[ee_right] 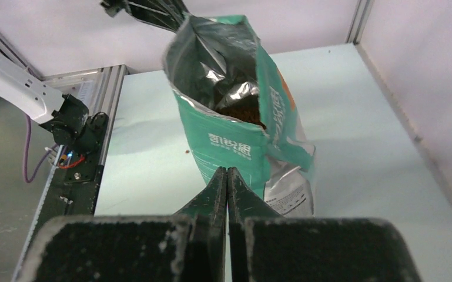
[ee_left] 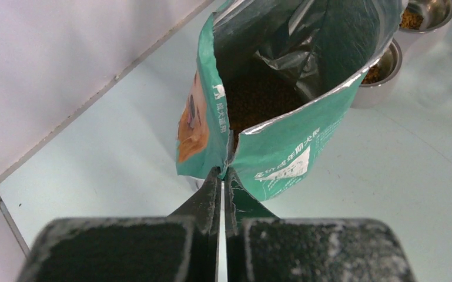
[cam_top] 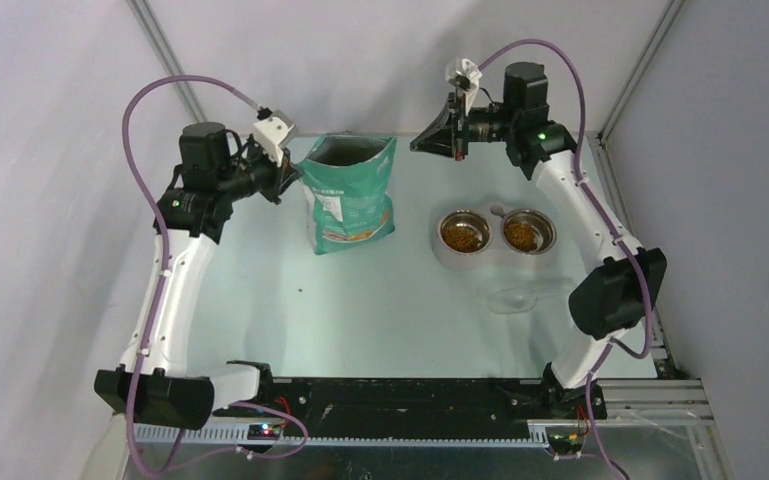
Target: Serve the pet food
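Brown pet food fills two steel bowls (cam_top: 438, 240) on the right, one heap (cam_top: 463, 236) beside the other (cam_top: 522, 236). More pet food (ee_left: 258, 100) lies inside the open teal bag (cam_top: 350, 195), and the right wrist view shows it too (ee_right: 241, 111). My left gripper (cam_top: 290, 180) is shut at the bag's left side. Its tips (ee_left: 224, 171) line up with the bag's side seam (ee_left: 214, 88); I cannot tell if they touch it. My right gripper (cam_top: 417, 146) hangs shut and empty behind and to the right of the bag (ee_right: 235, 141), its tips (ee_right: 227, 170) apart from it.
A clear plastic scoop (cam_top: 515, 298) lies on the table in front of the bowls. White walls close in the back and both sides. The right arm's elbow (cam_top: 615, 290) hangs near the scoop. A single stray pellet (ee_right: 186, 151) lies on the table by the bag.
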